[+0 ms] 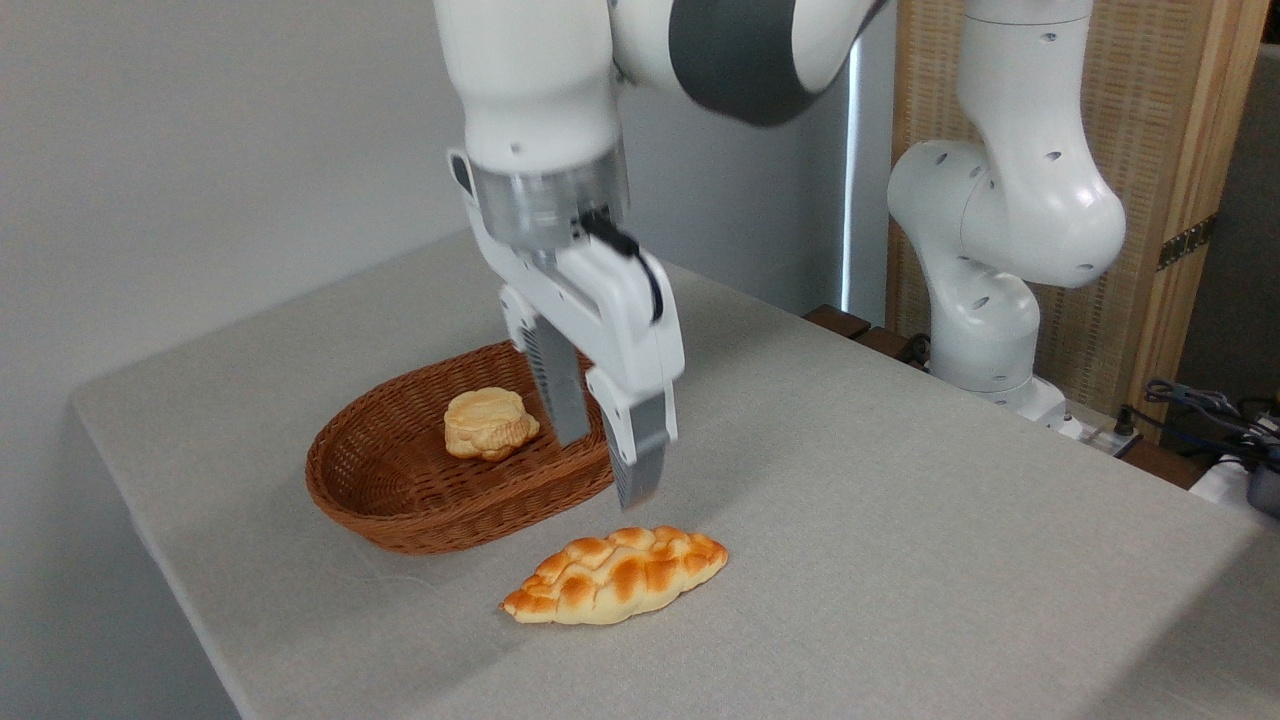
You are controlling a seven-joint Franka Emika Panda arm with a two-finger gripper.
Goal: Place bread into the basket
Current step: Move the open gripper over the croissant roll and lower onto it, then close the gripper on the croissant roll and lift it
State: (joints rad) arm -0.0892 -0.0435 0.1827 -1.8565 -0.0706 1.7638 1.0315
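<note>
The braided golden-orange bread [615, 575] lies on the grey tablecloth, just in front of the basket and to its right. The oval brown wicker basket [400, 505] sits left of centre with a small pale round bun [488, 423] inside it. My gripper [605, 468] hangs over the basket's right rim, a little above and behind the bread. Its two grey fingers [640, 455] stand apart, open, with nothing between them. The nearer fingertip ends just above the loaf's back edge.
The arm's white base [985, 300] stands at the table's back right, with cables [1200, 405] beyond it. The table's left edge [150, 510] runs close to the basket. Bare cloth stretches to the right of the bread.
</note>
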